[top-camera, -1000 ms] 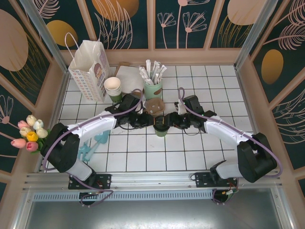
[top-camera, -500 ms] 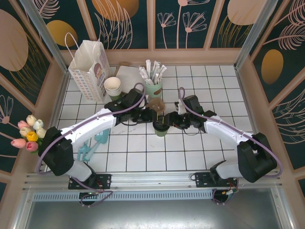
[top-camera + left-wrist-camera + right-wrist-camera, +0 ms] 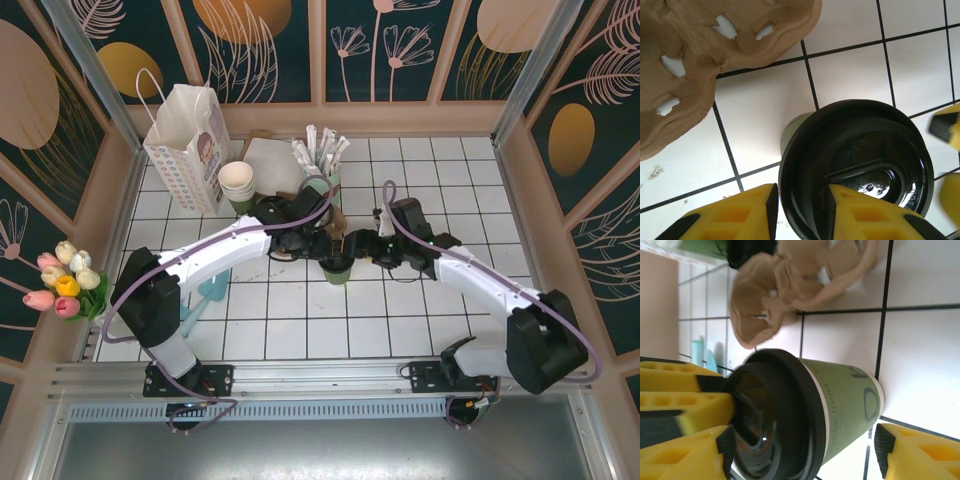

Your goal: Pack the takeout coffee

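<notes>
White-tiled counter sits inside dark walls w/ printed flowers, and a metal rail runs along the near edge. L arm and R arm reach in from the near corners and meet at approx. the counter's ctr.

Paper bag w/ handles stands upright at the far L corner. Tulips, pink/yellow/white, sit by the L edge toward the near end.

Brown pulp carrier lies just far-side of ctr, partly under the L arm's wrist. L wrist cam shows bare tile btwn it and the coffee, so they are near but apart. Pale green cup of wrapped sticks stands toward the far edge, behind the carrier. Stack of lidless cups is btwn that cup and the bag.

Takeout coffee, a dark green cup w/ black lid on, stands upright on the tiles at ctr, btwn both tools, not in the bag or carrier.

R tool: yellow fingers are set wide w/ the cup framed btwn them. Tile shows btwn the cup and one finger, so it is released, not gripping.

L tool: it sits at the lid's edge, one pad outside the rim and the other over the lid top, w/ the rim in the narrow gap. Can't tell if it's pinching or loose.
</notes>
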Tool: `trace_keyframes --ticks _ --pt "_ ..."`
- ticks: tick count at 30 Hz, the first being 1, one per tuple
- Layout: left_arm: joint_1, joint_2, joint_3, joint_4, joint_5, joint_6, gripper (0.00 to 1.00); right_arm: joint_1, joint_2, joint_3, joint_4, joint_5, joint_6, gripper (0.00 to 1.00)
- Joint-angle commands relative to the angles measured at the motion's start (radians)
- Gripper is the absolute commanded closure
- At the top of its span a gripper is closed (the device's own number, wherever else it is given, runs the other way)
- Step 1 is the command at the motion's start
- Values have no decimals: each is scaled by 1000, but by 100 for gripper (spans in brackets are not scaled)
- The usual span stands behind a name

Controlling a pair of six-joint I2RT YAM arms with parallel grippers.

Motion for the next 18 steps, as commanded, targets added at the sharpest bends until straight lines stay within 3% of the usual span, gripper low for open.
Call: trace_keyframes --ticks 1,8,12,18 --pt "-7 11 22 -39 9 35 68 -35 -66 -63 46 10 35 25" --pt "-9 49 56 -74 6 59 79 -72 -61 -155 123 -64 43 45" --pt "-12 62 76 -74 25 57 81 -71 -36 -172 163 -147 40 47" --pt "-18 80 120 -107 14 61 90 -72 -84 -145 135 -93 32 48"
